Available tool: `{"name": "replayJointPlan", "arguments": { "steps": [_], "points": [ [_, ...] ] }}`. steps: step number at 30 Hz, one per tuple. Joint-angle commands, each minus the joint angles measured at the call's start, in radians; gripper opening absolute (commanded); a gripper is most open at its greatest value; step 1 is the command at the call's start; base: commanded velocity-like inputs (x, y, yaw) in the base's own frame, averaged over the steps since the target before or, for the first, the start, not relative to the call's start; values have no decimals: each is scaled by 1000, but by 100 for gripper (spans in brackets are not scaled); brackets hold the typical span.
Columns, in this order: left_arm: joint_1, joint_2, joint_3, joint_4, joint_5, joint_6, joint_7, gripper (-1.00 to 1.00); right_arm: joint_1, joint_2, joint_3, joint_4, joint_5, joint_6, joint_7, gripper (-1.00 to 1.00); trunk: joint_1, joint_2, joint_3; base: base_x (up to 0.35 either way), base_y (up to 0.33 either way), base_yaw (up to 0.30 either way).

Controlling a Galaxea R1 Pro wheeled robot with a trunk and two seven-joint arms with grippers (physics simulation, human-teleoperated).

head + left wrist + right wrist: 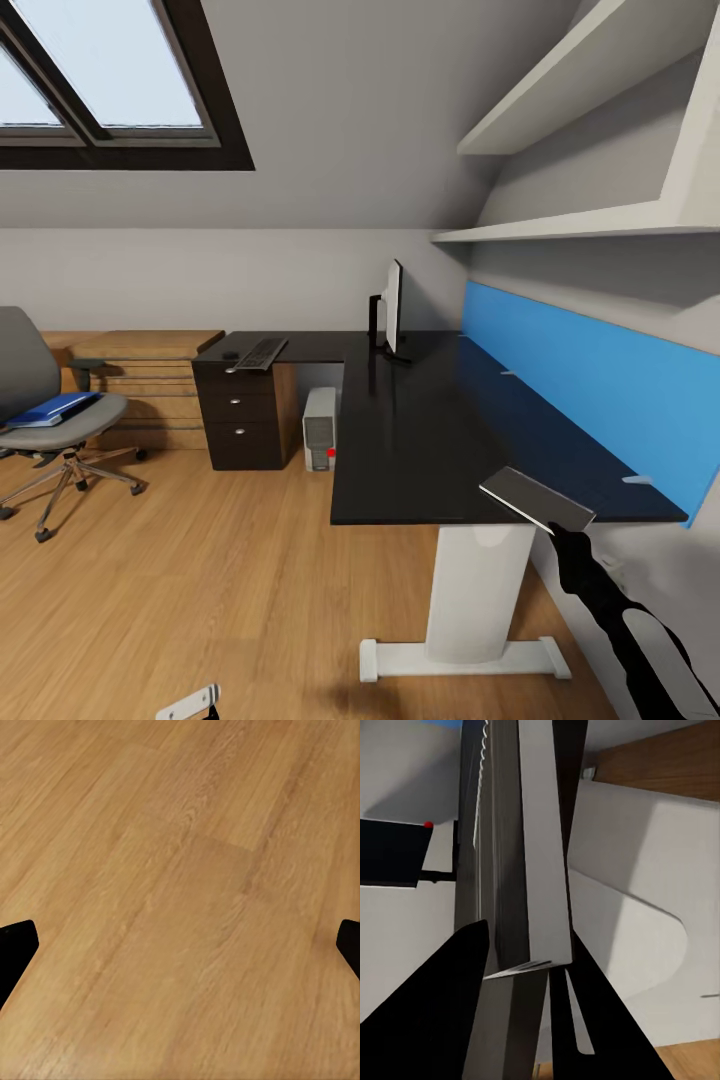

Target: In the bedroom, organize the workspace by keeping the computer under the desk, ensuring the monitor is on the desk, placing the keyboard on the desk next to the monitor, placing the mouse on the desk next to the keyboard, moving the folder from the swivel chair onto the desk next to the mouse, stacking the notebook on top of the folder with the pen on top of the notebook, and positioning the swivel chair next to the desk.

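While clamped in the right fingers (521,967), one notebook (536,499) above one desk (420,440); left fingers (15,952) spread, empty.

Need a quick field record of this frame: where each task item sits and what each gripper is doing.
right gripper: shut on notebook, held over the near end of desk
left gripper: open, empty, over wooden floor
monitor: upright on desk, far end
keyboard: on desk's left wing
computer: on floor under desk
folder: on swivel chair seat
swivel chair: apart from desk, to its left
pen: not discernible
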Motion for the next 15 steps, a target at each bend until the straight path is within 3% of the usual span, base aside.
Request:
{"name": "replayJointPlan", "arguments": {
  "steps": [1,15],
  "points": [
    [0,0,-1,-2,7,0,3,100,0,0,-1,-1,-8,5,-7,-100,0,0,-1,0,0,0],
    [0,0,-1,-2,7,-1,3,100,0,0,-1,-1,-9,5,-7,-100,0,0,-1,0,0,0]
  ]
}}
